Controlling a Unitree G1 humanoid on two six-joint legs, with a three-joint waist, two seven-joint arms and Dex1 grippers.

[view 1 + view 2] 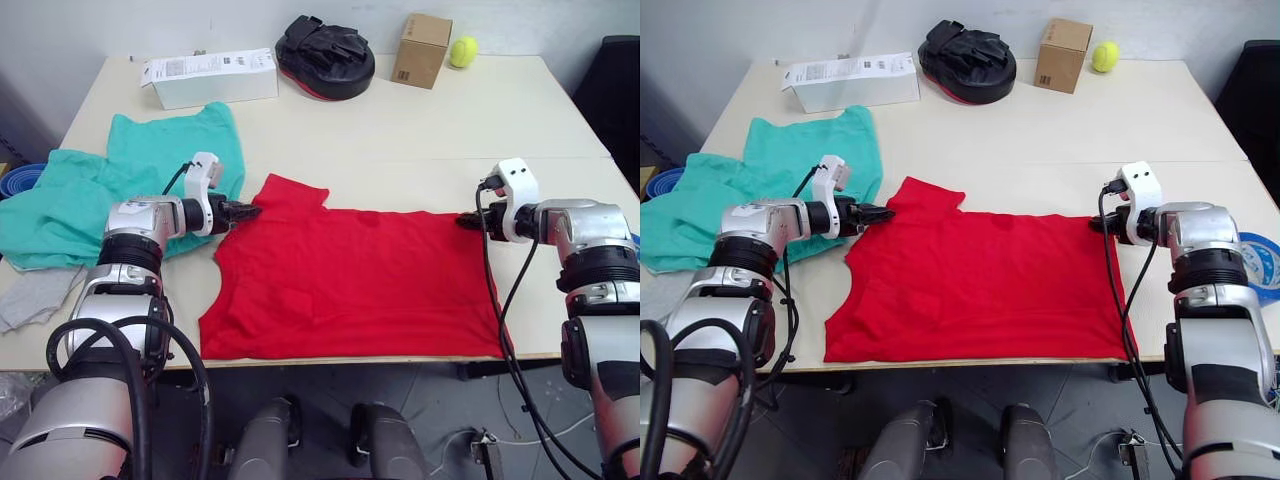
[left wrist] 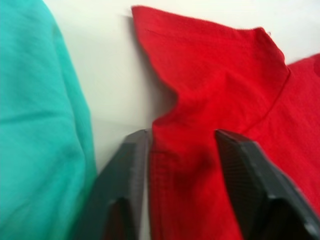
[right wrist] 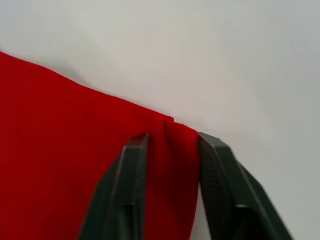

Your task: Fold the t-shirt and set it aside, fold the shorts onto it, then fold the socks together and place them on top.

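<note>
The red t-shirt (image 1: 350, 285) lies spread flat on the front of the table, its sleeve (image 2: 210, 65) pointing to the back left. My left gripper (image 1: 245, 211) is at the shirt's left edge just below that sleeve, its fingers (image 2: 130, 165) closing on a puckered fold of red cloth. At the shirt's far right corner, my right gripper (image 3: 172, 137) is closing on a bunched bit of the hem. The teal-green shorts (image 1: 90, 190) lie crumpled at the left of the table, beside my left arm. A light grey sock (image 1: 30, 295) rests at the table's front left edge.
Along the back of the table stand a white box (image 1: 210, 77), a black pad (image 1: 325, 55), a cardboard box (image 1: 422, 48) and a yellow ball (image 1: 463, 51). A blue roll (image 1: 1260, 262) sits on the table at its right side. The shirt's front hem reaches the table's front edge.
</note>
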